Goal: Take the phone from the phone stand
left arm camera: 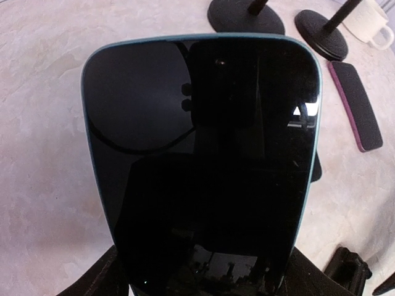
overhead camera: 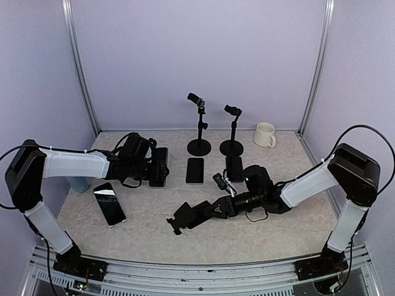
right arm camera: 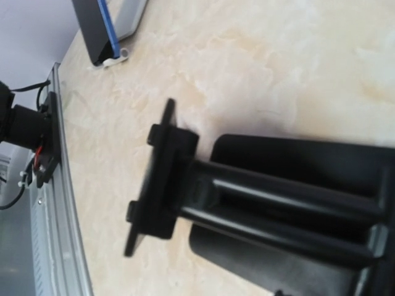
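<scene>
Lavender walls (overhead camera: 197, 61), marbled beige tabletop (overhead camera: 148, 237). Phone stand (overhead camera: 190, 216) lies tipped over on it, right pincer (overhead camera: 225, 206) at its base end, can't tell if gripping. Phone (left arm camera: 203, 154) is off the stand, clamped in left pincer (overhead camera: 162, 168), well to its left.

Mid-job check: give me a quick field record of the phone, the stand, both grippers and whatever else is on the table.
phone: teal-edged, dark screen, off any stand
left gripper: shut on the phone
phone stand: black, tipped over, front centre of the table, no phone in it
right gripper: at the tipped stand; open or shut unclear
upright stands: two at the back, no phones
other phones: two lying flat, one propped on a stand front left
mug: white, back right
</scene>
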Controlling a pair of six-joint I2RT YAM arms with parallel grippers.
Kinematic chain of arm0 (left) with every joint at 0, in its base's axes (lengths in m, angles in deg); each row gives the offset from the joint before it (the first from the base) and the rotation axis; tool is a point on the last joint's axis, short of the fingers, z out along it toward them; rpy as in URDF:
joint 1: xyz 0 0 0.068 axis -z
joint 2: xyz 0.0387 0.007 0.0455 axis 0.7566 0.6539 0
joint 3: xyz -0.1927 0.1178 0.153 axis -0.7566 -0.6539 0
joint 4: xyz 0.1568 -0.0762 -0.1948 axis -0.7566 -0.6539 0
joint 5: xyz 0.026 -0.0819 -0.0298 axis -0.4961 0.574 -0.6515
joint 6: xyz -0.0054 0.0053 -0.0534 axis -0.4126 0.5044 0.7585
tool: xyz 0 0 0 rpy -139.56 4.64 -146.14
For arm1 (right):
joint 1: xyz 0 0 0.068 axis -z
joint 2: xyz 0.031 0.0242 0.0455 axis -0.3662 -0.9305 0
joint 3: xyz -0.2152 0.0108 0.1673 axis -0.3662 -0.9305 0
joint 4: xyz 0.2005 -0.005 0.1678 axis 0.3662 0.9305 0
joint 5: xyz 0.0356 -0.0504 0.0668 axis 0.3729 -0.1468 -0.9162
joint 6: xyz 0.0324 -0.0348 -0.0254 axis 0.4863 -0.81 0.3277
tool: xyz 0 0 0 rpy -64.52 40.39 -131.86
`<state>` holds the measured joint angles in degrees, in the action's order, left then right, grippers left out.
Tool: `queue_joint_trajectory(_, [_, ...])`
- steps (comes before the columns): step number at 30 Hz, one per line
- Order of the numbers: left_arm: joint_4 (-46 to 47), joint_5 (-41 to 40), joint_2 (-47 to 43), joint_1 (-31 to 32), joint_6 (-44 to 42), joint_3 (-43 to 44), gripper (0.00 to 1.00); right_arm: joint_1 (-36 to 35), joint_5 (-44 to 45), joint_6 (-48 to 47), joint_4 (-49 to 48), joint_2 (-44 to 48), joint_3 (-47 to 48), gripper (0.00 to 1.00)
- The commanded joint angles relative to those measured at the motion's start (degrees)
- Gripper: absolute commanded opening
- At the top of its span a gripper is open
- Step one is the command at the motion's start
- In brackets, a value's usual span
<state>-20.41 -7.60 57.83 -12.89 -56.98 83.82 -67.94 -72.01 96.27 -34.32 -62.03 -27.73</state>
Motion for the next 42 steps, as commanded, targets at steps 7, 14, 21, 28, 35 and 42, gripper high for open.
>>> queue_joint_trajectory(7, [-4.0,-3.5,10.1,-2.4,3.0,8.8,0.27,0.5,-0.8,-1.5,-0.9,3.9,-1.8,0.53])
queue_joint_trajectory(14, [-5.5,-4.9,15.4,-3.7,3.0,13.3,0.27,0.5,-0.5,-1.6,-0.9,4.4,-2.3,0.52])
queue_joint_trajectory(21, [-7.7,-7.0,19.5,-3.9,2.8,15.9,0.28,0.5,-0.1,-2.0,-0.4,5.0,-2.5,0.52])
queue_joint_trajectory(28, [-7.7,-8.8,21.0,-4.0,3.1,15.7,0.35,0.7,0.1,-2.7,0.7,5.8,-2.2,0.52])
queue_joint_trajectory(35, [-7.4,-8.1,23.1,-4.0,3.2,16.3,0.4,0.8,0.4,-3.4,1.8,6.8,-2.2,0.52])
queue_joint_trajectory(42, [-7.5,-7.9,24.0,-4.2,3.8,16.4,0.48,0.8,0.6,-3.3,1.9,7.3,-2.3,0.52])
